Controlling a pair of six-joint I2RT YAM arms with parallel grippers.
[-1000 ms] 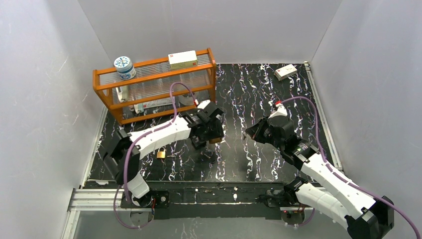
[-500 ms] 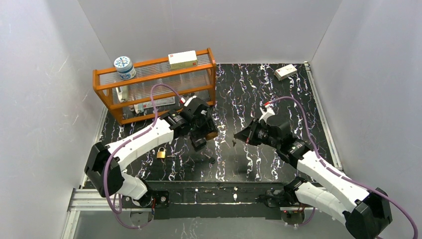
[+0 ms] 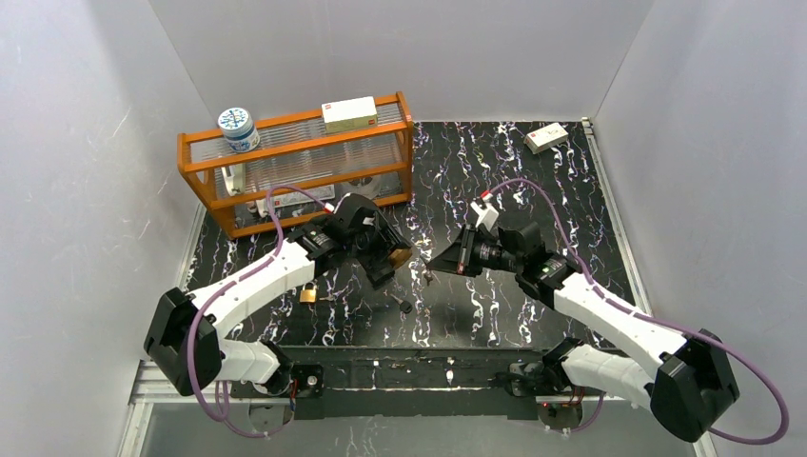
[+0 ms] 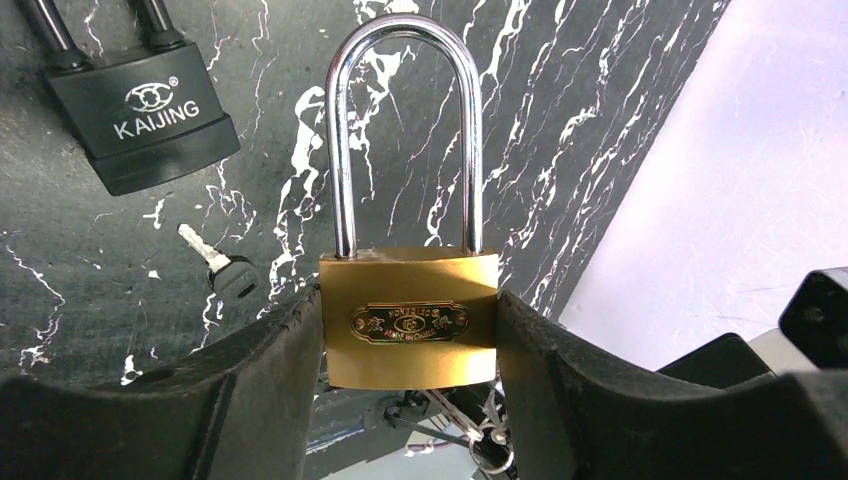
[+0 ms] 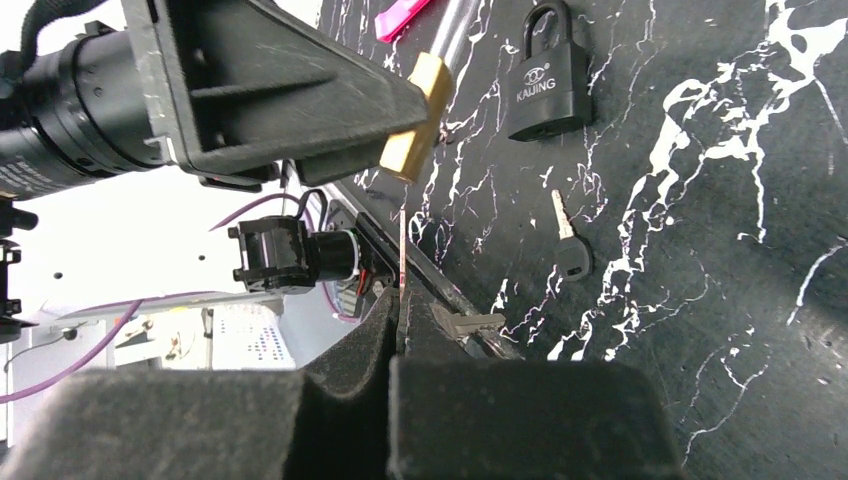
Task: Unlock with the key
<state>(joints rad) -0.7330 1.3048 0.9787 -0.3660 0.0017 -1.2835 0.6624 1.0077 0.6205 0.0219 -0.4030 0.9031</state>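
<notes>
My left gripper is shut on a brass padlock with a long silver shackle and holds it above the black marbled table. The padlock also shows in the right wrist view. My right gripper is shut on a thin key whose blade is still a little short of the padlock's underside. It is not inside the keyhole yet. A ring with spare keys hangs below the padlock.
A black KAIJING padlock and a black-headed key lie on the table. A small brass padlock lies near the left arm. An orange rack stands at the back left and a white box at the back right.
My right gripper has moved left with the key, towards the padlock. My left gripper has shifted left and turned with the padlock still in it.
</notes>
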